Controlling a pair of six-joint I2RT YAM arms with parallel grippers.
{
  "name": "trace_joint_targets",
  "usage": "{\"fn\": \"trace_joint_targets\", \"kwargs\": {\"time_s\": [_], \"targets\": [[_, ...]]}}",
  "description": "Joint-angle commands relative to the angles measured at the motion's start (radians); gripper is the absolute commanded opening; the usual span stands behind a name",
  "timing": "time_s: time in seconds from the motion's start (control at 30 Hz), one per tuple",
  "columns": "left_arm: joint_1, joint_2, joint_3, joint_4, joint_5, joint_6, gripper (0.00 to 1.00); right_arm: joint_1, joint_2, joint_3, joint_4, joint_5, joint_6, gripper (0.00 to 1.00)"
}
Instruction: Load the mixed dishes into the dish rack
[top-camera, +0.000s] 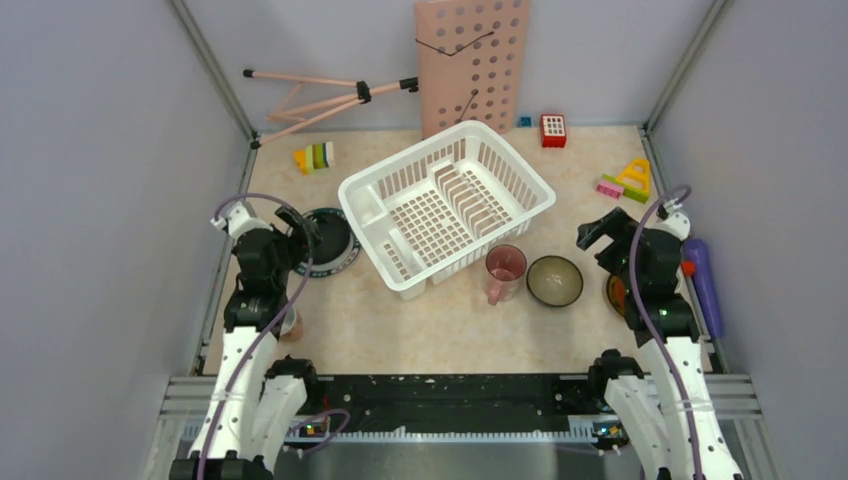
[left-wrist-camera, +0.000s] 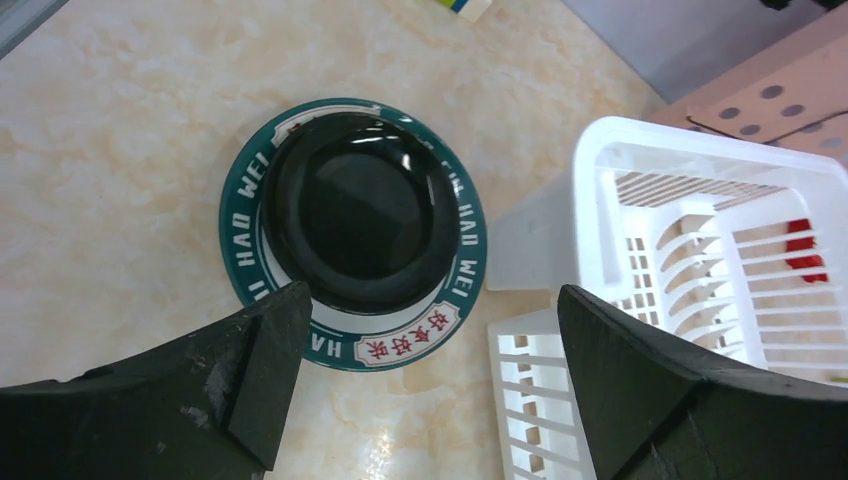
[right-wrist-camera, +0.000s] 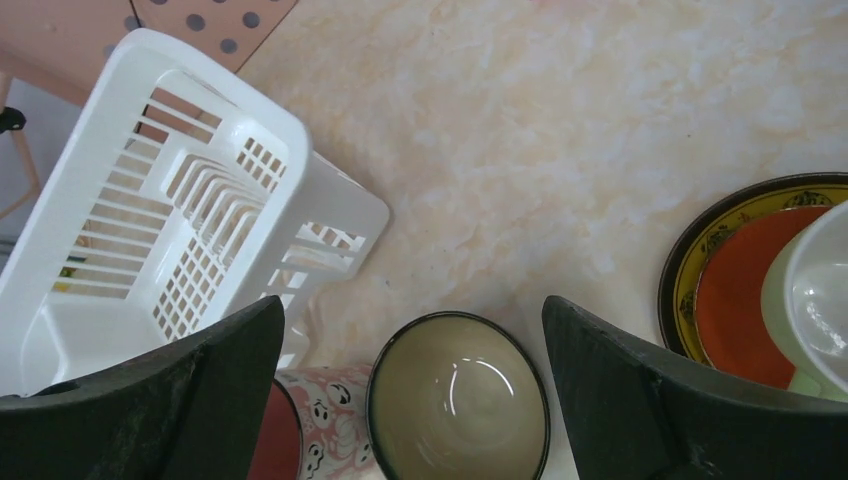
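With left fingers (left-wrist-camera: 250, 385) and right fingers (right-wrist-camera: 625, 375) both wide open and empty, the right should straddle one rim of the bowl (right-wrist-camera: 458, 395), at four o'clock of the dish rack (top-camera: 430, 222) mid-bench, avoiding the pink cup (top-camera: 505, 268).

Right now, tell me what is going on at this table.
Two robot arms are set to load dishes, but the white dish rack holds none yet. The left gripper hangs open above the teal-rimmed plate, left of the rack. The right gripper hangs open above the olive-lined bowl, with the pink cup beside the bowl and the orange plate off to the right. Neither gripper holds anything.
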Motion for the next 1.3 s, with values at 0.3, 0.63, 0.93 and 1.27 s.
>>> {"fn": "trace_joint_targets", "kwargs": {"time_s": [0.3,0.63,0.93,1.27], "targets": [[0.023,0.215,0.036,-0.106,-0.116,-0.172,0.98,0.018,0.027,-0.033,0.004,-0.012,0.063,0.97],[0.137,0.405,-0.040,0.121,0.016,-0.175,0.69,0.027,0.087,-0.038,0.047,-0.086,0.068,0.89],[0.145,0.565,-0.047,0.211,0.008,-0.216,0.67,0.028,0.096,-0.038,0.049,-0.115,0.074,0.87],[0.148,0.679,-0.049,0.314,0.055,-0.239,0.61,0.029,0.090,-0.047,0.053,-0.116,0.078,0.86]]}}
